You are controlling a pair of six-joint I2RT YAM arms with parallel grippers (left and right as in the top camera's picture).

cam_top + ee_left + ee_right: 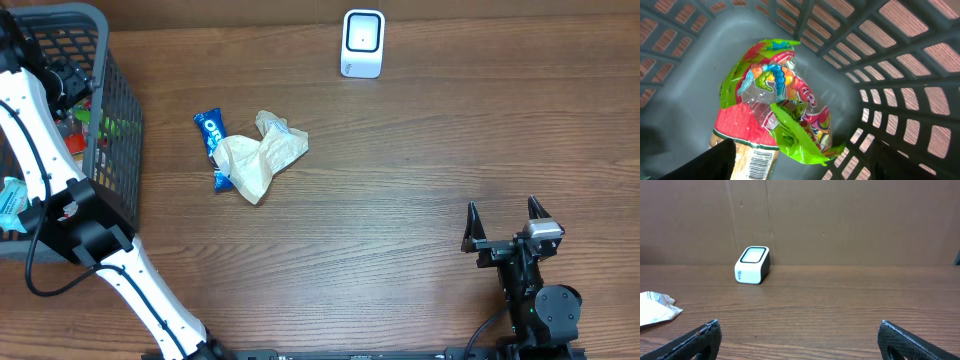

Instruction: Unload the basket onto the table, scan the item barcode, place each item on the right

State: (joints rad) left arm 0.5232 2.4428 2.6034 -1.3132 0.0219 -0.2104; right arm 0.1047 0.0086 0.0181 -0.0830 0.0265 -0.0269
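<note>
Left gripper (799, 152) spread wide over the gummy candy bag (772, 97) inside the basket (900, 75), probably lining up a pick. Barcode (761, 162) faces up. Right gripper (505, 222) released, parked above desk (400, 200) facing scanner (362, 43).

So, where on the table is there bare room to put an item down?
The widest bare patch is the tabletop between the scanner, the crumpled paper wrapper and the open right hand. The far strip from the scanner to the basket is free too. It is crowded on the left, where the blue snack pack and the wrapper lie beside the basket.
</note>
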